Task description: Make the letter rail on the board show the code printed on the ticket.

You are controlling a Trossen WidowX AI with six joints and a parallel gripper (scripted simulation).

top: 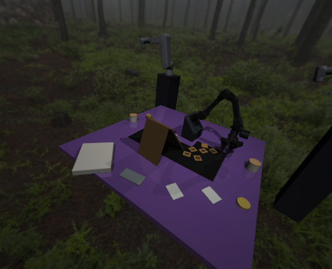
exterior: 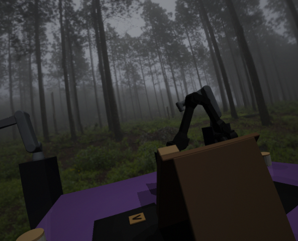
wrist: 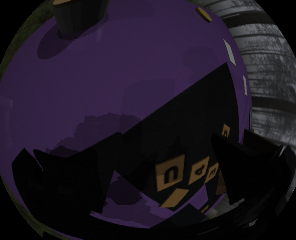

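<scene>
Orange letter tiles (top: 200, 151) lie loose on black mat (top: 209, 170), beside brown board (top: 154, 139). End effector (top: 229, 147) released, empty, hovering at mat's edge near rightmost tile. Best: descend straight, straddle one tile squarely, avoid nudging neighbours on black mat (top: 188, 219).

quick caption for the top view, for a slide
Open gripper hovers beside loose letter tiles on the black mat, brown board nearby.

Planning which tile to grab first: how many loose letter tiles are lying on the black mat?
6 in the top view: one farthest back, three in a row, one nearest the open claw; plus one in front makes 6. The board may hide more.
</scene>
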